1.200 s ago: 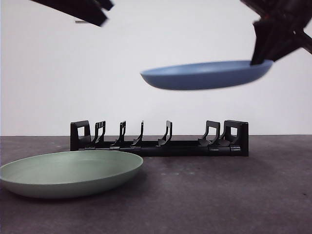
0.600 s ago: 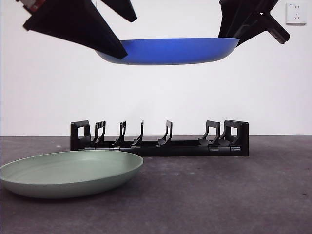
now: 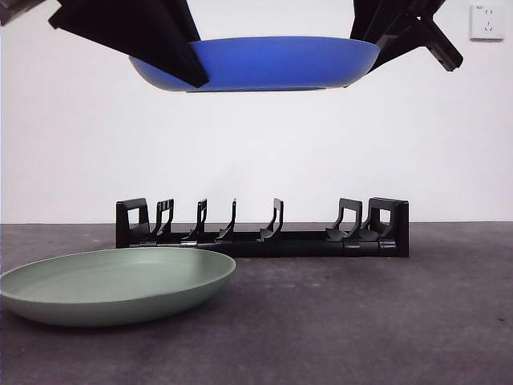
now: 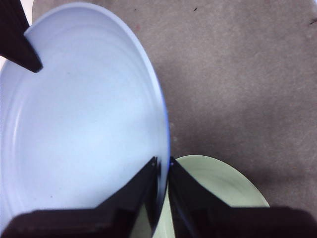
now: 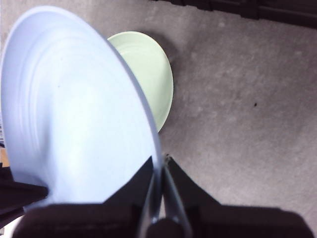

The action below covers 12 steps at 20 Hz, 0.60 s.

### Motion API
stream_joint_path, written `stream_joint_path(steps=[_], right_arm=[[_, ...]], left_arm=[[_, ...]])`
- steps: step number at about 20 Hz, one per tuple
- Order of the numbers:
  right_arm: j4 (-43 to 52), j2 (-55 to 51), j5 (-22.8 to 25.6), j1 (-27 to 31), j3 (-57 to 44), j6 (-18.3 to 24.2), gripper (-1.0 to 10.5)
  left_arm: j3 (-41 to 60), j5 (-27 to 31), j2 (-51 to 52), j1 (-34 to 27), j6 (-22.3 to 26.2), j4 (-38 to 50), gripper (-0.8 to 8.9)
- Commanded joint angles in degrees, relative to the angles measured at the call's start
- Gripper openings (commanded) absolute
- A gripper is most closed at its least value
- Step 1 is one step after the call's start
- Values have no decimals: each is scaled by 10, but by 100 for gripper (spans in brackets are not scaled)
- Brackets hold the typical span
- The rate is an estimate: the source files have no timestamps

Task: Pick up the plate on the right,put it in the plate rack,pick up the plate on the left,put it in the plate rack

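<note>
Blue plate (image 3: 256, 64) held flat, high above rack (image 3: 262, 228). Left gripper (image 4: 162, 171) and right gripper (image 5: 159, 168) each pinch opposite rims, probably a handover. Green plate (image 3: 112, 285) waits at desk's front-left.

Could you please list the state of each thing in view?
Blue plate: held level in the air, above the rack.
Green plate: lying flat on the table.
Rack: empty.
Left gripper: shut on the blue plate's rim.
Right gripper: shut on the opposite rim.
</note>
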<state>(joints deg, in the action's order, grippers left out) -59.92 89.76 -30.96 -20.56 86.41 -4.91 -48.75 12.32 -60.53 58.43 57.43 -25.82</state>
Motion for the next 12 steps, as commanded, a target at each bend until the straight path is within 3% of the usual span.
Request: stream_joint_path(steps=[1,6,9,12], right_arm=[[0,2,5,3,2,-5,-12],[9,2,5,3,2,-5,17],[32,-1,3,3,7,-7,299],[35,-8,6,4,46,-7,356]], left_arm=[[-2,12,1,-3,-32,9,-8],[-2,12,1,5,-63,6,-8],[-2,3,1,12,-84,6,-8],[-2,-26,1,12,-117,7,-8]])
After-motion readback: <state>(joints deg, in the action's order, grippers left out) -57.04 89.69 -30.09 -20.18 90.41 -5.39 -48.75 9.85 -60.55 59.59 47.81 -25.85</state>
